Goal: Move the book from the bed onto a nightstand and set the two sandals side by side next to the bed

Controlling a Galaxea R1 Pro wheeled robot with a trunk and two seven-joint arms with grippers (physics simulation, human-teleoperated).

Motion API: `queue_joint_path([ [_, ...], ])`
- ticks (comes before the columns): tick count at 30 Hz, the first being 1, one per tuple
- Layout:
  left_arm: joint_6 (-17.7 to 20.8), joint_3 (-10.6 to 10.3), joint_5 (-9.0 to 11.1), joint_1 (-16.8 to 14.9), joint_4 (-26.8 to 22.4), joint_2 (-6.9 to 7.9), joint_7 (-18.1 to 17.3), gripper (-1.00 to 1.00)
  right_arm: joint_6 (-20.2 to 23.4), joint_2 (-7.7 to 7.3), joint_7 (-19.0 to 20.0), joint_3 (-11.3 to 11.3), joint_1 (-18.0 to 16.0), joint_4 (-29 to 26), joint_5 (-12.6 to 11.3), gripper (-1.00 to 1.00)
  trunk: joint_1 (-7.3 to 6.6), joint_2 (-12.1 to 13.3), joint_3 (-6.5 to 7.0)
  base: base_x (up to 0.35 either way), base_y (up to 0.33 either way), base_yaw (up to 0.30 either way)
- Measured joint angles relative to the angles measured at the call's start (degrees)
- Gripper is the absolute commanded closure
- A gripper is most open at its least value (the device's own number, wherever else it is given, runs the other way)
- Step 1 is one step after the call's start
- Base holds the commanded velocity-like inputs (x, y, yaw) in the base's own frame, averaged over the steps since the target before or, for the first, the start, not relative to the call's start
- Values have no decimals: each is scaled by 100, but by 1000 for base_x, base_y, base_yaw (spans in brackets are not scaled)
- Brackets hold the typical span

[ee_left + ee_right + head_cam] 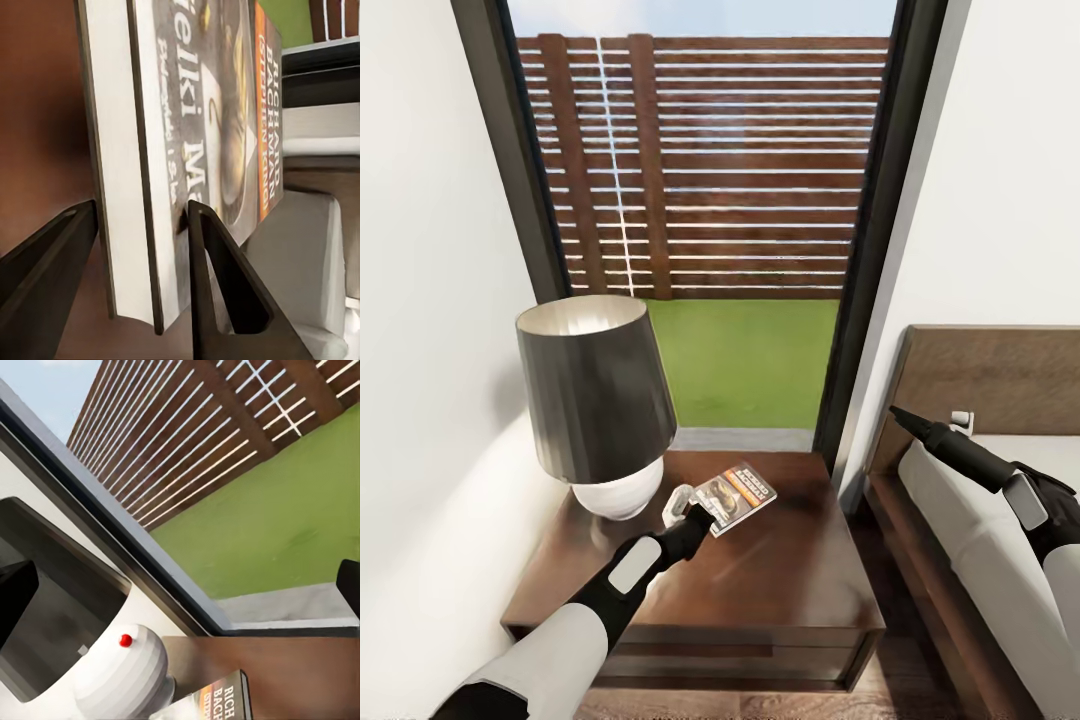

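The book (738,496), a fairly thick one with white lettering, is held low over the nightstand (780,590), beside the lamp. My left gripper (700,512) is shut on its near edge. In the left wrist view the book (187,112) stands between the two dark fingers (225,300). I cannot tell whether it touches the glossy top. My right gripper (900,412) hovers over the head end of the bed (970,540), close to the headboard. In the right wrist view that gripper (180,585) is open, its fingertips far apart and nothing between them. The sandals are out of view.
A lamp (595,400) with a dark shade and white round base (124,671) takes up the nightstand's left rear part. Behind it is the tall black-framed window (870,250), with white walls on both sides. A narrow strip of floor separates nightstand and bed.
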Motion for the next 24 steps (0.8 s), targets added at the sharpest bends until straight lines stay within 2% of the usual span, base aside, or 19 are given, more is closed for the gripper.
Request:
queue_joint_path([
  [5,0,-2,0,0,0,0,0,100,2,0,0,0,0,0,0,-100,110,-201,-90,0,0,0],
  [17,0,-9,8,-1,-2,0,0,100,0,0,0,-3,0,-1,-1,-100,110,-202,-90,0,0,0],
  [21,0,-9,0,0,0,0,0,100,1,0,0,-2,0,-3,0,-100,198,-361,-162,0,0,0],
  [24,0,-8,-3,0,1,0,0,100,0,0,0,-3,0,-6,0,-100,207,-367,-228,0,0,0],
])
